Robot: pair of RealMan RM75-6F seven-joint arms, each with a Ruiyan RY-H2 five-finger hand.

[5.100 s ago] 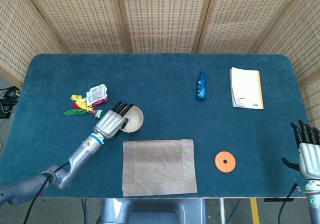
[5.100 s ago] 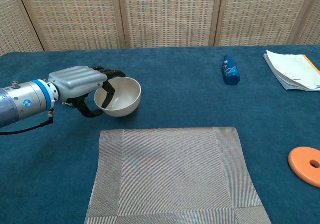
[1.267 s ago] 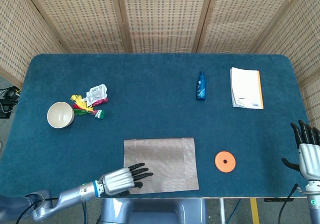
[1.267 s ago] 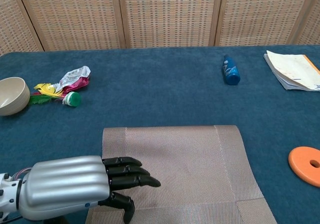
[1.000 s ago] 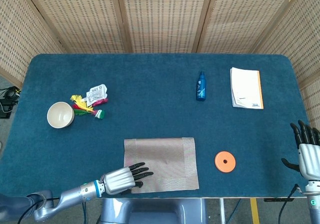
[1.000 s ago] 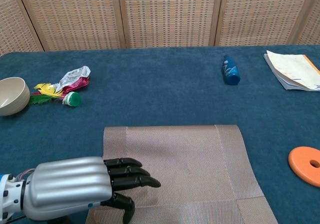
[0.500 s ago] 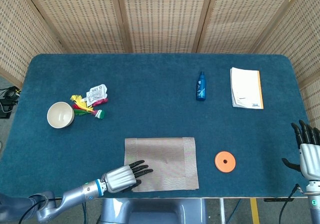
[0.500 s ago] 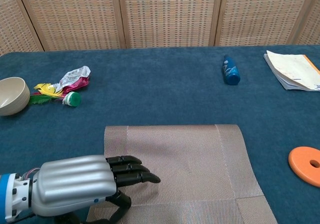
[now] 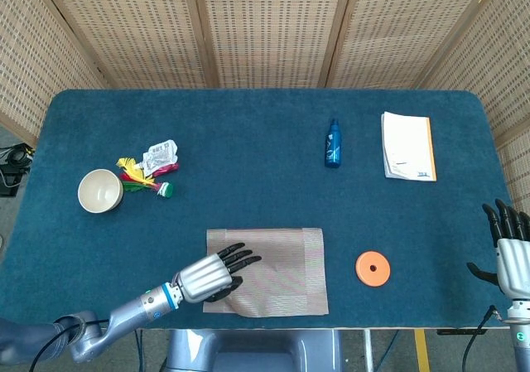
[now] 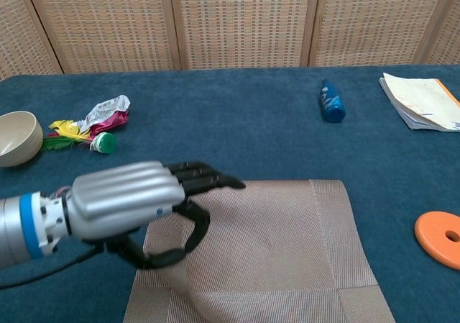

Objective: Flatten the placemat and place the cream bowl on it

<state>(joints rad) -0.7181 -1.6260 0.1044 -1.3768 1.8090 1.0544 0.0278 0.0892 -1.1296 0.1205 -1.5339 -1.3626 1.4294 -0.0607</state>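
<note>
Placemat (image 9: pixel 277 260) lies at lower centre of the counter (image 9: pixel 248 132), near corner apparently rucked under my left hand (image 9: pixel 217 272), whose thumb and fingers pinch it. Step in hand: lifting that corner. Next, I judge, raise it further, lay the mat flat, then fetch the cream bowl (image 9: pixel 100 190) at far left. Head view alone shows my right hand (image 9: pixel 512 252), released, at lower right; chest view shows the thumb curled below the palm.
</note>
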